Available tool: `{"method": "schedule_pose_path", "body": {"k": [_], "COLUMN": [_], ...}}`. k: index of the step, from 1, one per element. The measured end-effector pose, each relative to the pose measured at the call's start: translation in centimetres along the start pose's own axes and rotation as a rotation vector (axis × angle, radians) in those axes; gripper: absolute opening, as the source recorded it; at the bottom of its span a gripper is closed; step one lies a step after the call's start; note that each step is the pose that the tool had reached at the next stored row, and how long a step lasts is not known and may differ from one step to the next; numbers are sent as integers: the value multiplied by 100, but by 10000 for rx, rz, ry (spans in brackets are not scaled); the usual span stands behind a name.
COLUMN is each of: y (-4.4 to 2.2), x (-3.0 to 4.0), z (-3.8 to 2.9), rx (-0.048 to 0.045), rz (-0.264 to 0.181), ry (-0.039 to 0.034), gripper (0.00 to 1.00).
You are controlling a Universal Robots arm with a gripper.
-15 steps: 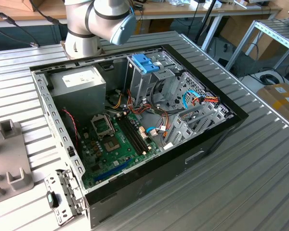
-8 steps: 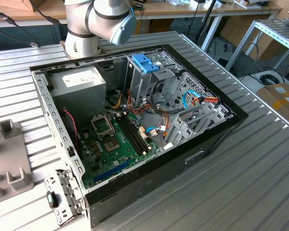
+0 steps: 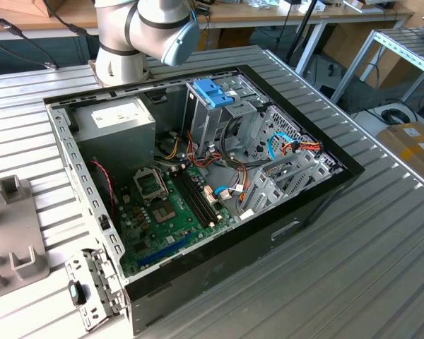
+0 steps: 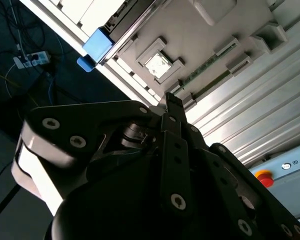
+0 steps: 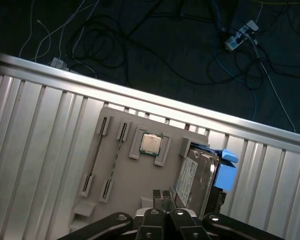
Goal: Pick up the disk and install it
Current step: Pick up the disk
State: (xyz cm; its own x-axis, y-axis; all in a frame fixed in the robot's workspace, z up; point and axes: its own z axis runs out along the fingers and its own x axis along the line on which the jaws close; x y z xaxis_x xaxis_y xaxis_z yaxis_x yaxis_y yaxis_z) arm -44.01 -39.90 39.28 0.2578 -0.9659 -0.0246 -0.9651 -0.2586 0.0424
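The disk is a dark-grey drive with a white label, and the light-blue carrier rail runs along its side. It stands in a slot at one end of a grey holder tray. In the second wrist view the disk and its blue rail sit at the tray's end. My gripper hangs above the tray, beside the disk and apart from it. Its fingers are shut with nothing between them. In the second wrist view the gripper points at the tray.
An open computer case lies on the ribbed metal table, with a deeper-blue latch on a metal cage inside. The arm's base stands behind it. A processor chip sits in the tray. Cables and a power strip lie on the floor.
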Motion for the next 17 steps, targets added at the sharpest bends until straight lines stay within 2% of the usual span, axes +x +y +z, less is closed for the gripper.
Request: {"method": "schedule_pose_path", "body": {"k": [17], "y": [0], "x": [0], "z": [0], "rx": [-13], "rz": [-528], "ry": [23], "gripper": [11]}}
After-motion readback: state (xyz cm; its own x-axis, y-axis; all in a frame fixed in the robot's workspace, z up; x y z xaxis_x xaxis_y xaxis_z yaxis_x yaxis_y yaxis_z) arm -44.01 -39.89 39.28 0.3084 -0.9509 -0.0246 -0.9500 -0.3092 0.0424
